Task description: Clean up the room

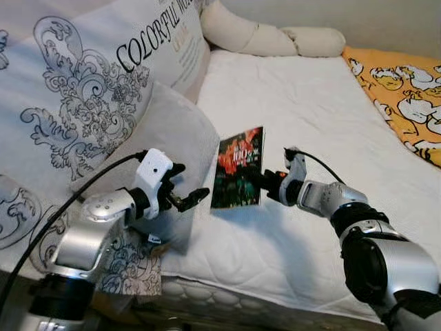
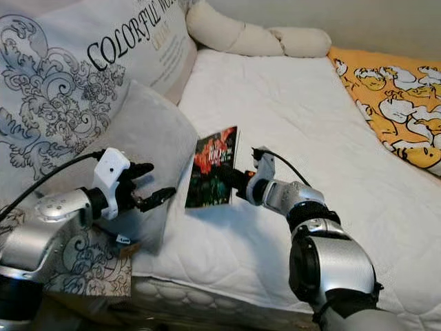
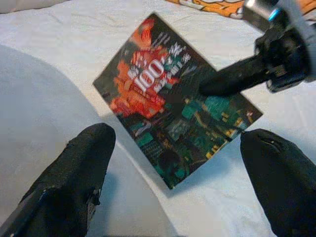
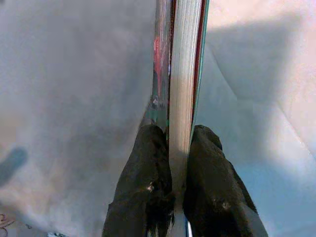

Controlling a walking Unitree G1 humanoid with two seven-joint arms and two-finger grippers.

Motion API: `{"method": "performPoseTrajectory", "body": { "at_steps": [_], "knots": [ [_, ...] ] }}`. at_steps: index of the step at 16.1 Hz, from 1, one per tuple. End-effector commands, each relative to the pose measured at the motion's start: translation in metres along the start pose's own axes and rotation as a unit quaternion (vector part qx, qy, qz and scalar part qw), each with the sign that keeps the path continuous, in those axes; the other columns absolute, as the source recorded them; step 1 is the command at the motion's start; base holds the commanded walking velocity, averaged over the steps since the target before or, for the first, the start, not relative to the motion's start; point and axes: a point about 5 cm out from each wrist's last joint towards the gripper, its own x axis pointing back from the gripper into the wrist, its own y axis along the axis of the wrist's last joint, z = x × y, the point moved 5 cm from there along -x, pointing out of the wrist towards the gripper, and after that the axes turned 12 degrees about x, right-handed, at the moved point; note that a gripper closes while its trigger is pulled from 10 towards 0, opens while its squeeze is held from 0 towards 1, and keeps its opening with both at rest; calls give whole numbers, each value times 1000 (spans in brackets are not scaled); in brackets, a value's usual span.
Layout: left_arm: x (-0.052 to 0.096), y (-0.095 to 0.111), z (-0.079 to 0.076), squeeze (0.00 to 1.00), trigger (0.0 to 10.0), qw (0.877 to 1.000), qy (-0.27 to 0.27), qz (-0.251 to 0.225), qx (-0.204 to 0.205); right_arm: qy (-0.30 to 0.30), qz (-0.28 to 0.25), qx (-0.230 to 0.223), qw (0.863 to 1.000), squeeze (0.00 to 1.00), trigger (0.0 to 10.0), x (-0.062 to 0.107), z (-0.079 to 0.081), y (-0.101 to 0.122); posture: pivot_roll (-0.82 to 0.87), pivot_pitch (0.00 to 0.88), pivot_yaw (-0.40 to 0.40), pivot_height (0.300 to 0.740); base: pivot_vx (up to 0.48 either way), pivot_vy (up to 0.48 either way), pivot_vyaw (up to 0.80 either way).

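Note:
A thin book with a dark red and green cover is held up off the white mattress, tilted. My right gripper is shut on its lower right edge; the right wrist view has both fingers clamped on the page block of the book. My left gripper hovers open just left of the book, in front of a grey pillow. In the left wrist view its two fingertips stand wide apart with the book between and beyond them.
A large patterned pillow printed "COLORFUL" lies at the back left. A cream bolster runs along the head of the bed. An orange cartoon blanket covers the far right. The mattress edge is close below my arms.

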Motion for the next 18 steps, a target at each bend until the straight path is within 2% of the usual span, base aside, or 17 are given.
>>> {"method": "performPoseTrajectory", "body": {
  "at_steps": [1,4,6,7,9,10,11,14,16,18],
  "knots": [
    [1,-4,-11,0,10000,1000,-26,16,1,-7,0,32,999,0,10000,1,0,9,42,0,-4,740,0,0,0],
    [5,-9,-24,0,10000,997,-63,35,7,-35,37,55,997,0,10000,2,-11,-8,74,0,-18,740,0,0,0],
    [14,-22,-39,0,10000,989,-120,91,-4,-78,84,104,988,0,10000,5,-28,-31,95,0,-19,740,0,0,0],
    [13,-21,-40,0,10000,987,-127,98,-8,-99,86,127,983,0,10000,7,-35,-33,97,0,-16,740,0,0,0],
    [12,-19,-43,0,10000,985,-136,105,-11,-120,79,145,979,0,10000,7,-41,-33,103,0,-14,740,0,0,0],
    [9,-20,-41,0,10000,981,-137,135,-30,-129,90,159,975,0,10000,7,-44,-42,115,0,-10,740,0,0,0],
    [9,-23,-38,0,10000,979,-131,156,-30,-128,92,156,975,0,10000,7,-44,-45,119,0,-8,740,0,0,0],
    [7,-29,-37,0,10000,974,-130,180,-34,-146,89,152,974,0,10000,8,-48,-47,119,0,-3,740,0,0,0],
    [5,-32,-35,0,10000,975,-116,189,-29,-152,84,166,971,1000,10000,8,-51,-46,119,0,1,740,0,0,0],
    [4,-32,-33,0,10000,975,-108,192,-25,-163,80,170,969,1000,10000,10,-54,-44,116,0,5,740,0,0,0]
  ]
}}
